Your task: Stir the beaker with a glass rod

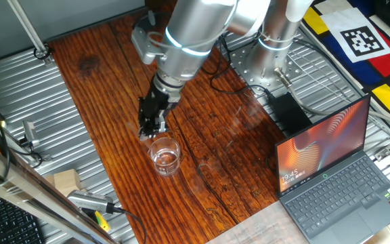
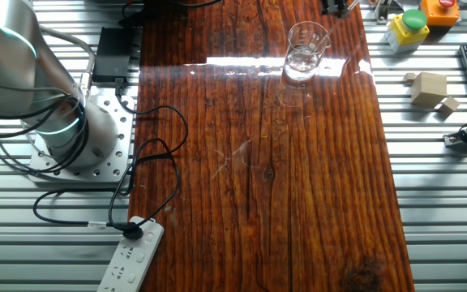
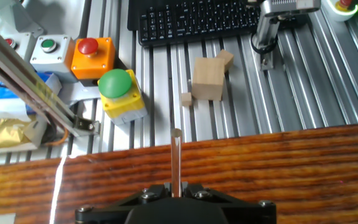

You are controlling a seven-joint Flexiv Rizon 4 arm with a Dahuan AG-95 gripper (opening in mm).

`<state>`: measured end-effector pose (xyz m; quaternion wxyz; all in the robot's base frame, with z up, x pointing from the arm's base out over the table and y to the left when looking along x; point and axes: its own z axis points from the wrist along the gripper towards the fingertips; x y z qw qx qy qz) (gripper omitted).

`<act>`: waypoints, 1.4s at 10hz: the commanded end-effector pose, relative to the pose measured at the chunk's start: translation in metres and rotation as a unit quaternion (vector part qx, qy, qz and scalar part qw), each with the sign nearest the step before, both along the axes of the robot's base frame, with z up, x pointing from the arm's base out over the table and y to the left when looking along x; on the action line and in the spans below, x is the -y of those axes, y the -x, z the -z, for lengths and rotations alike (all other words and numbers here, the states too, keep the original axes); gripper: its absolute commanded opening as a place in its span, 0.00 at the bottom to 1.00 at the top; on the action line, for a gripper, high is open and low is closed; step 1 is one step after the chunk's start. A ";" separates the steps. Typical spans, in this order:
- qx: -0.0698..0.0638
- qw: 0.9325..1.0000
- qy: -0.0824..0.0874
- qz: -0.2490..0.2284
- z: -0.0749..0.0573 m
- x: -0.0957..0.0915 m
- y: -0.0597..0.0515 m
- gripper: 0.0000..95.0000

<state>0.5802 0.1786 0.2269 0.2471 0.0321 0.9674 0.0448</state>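
The beaker (image 1: 165,154) is a short clear glass standing upright on the wooden table; it also shows near the far edge in the other fixed view (image 2: 305,53). My gripper (image 1: 151,127) hangs just beside and above the beaker's rim, on its left in this view. In the hand view the gripper (image 3: 176,188) is shut on the glass rod (image 3: 176,158), a thin clear stick that juts straight out from between the jaws. The beaker is out of the hand view. I cannot make out the rod in the fixed views.
An open laptop (image 1: 330,169) and a black power adapter (image 1: 286,112) sit on the right. Black cables (image 2: 148,162) and a power strip (image 2: 132,259) lie by the arm's base. Beyond the table edge are wooden blocks (image 3: 207,78), button boxes (image 3: 120,93) and a keyboard (image 3: 191,18).
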 end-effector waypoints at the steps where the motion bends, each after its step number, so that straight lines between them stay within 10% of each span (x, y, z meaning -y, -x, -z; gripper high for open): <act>1: -0.002 1.000 -0.001 0.004 -0.002 -0.003 0.003 0.00; 14: -0.010 1.000 0.001 -0.005 -0.004 0.010 0.017 0.00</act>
